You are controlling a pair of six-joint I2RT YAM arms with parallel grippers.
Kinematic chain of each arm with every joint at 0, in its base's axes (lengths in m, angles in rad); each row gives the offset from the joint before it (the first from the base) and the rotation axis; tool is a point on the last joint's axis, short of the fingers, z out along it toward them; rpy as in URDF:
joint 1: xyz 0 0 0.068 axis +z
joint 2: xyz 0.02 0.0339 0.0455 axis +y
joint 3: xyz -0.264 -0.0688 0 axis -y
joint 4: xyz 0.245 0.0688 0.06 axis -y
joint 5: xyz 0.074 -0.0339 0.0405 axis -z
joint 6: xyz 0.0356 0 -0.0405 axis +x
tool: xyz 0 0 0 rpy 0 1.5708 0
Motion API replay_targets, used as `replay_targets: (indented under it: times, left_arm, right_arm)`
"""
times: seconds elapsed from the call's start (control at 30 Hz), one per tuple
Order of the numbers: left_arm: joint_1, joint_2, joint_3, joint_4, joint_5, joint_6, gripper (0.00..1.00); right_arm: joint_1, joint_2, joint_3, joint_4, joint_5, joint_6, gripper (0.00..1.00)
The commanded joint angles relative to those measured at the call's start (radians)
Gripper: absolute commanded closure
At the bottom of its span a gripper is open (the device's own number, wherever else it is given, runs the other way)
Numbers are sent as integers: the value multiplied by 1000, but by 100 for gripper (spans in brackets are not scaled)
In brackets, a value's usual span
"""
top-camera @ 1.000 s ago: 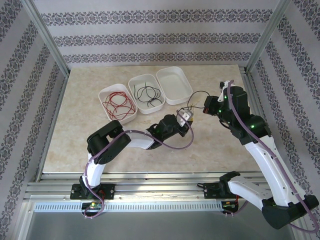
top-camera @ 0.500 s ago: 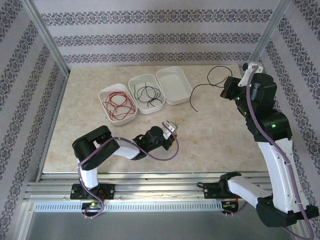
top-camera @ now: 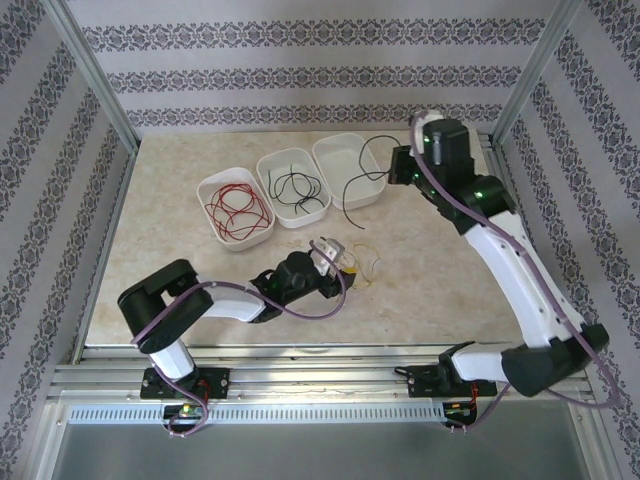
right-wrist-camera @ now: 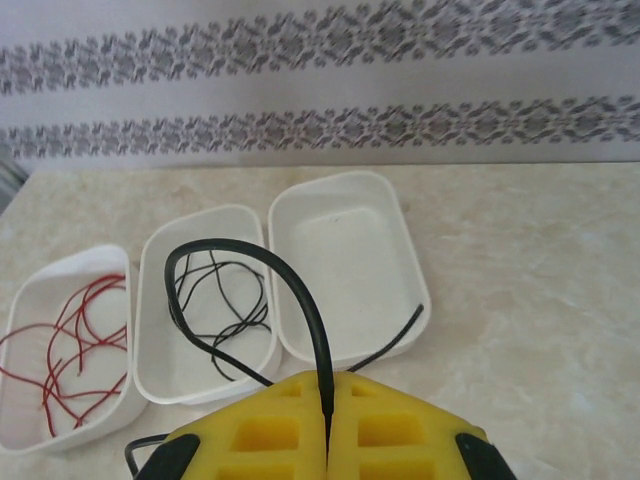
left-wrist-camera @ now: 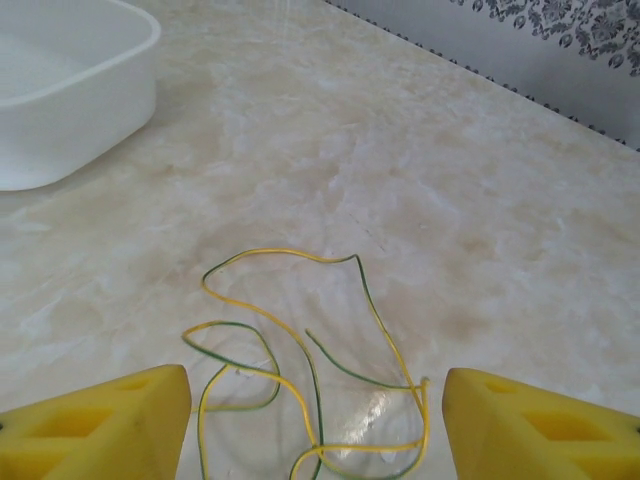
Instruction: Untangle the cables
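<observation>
Up in the upper right of the top view, the right gripper (top-camera: 402, 168) is clamped tight on a black wire (top-camera: 358, 178) that loops out over the rightmost white tray (top-camera: 335, 160). The wrist cam shows its fingers (right-wrist-camera: 270, 435) pressed together on it. The middle tray (top-camera: 275, 157) holds more black wires (top-camera: 295, 187), and the left tray (top-camera: 205, 185) has red wires (top-camera: 235, 208). Lower center, the left gripper (top-camera: 338, 256) sits with jaws spread wide, and a curly yellow-green wire (left-wrist-camera: 300, 340) lies on the marble table (left-wrist-camera: 400, 150) between the pads.
</observation>
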Motion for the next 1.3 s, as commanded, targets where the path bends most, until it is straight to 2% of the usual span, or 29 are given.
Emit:
replay_targets:
  times: [0.0, 0.17, 0.27, 0.37, 0.5, 0.6, 0.77, 0.97, 1.27]
  left_arm:
    - [20, -130, -34, -92, -62, -66, 31]
    - [40, -359, -36, -369, -230, -101, 22]
    - [54, -482, -36, -510, -334, -116, 21]
    - [78, -598, -44, -615, -420, -134, 17]
    - [111, -732, -51, -719, -513, -157, 2]
    - [129, -801, -51, -772, -546, -157, 1]
    - [141, -859, -66, -794, -575, -163, 1]
    - [149, -844, -73, -786, -577, -177, 1]
    - [152, -823, -76, -763, -571, -184, 1]
  right_arm:
    - [34, 58, 67, 70, -15, -38, 100]
    - [84, 224, 175, 88, -12, -85, 100]
    - [108, 330, 245, 93, -22, -110, 100]
    - [126, 435, 319, 102, -61, -133, 100]
    - [135, 593, 449, 89, -93, -158, 100]
    - [138, 705, 561, 58, -111, -178, 100]
    - [141, 861, 720, 4, -88, -213, 100]
    - [140, 1010, 877, -50, -58, -261, 100]
    - [156, 1096, 871, -66, -86, -240, 100]
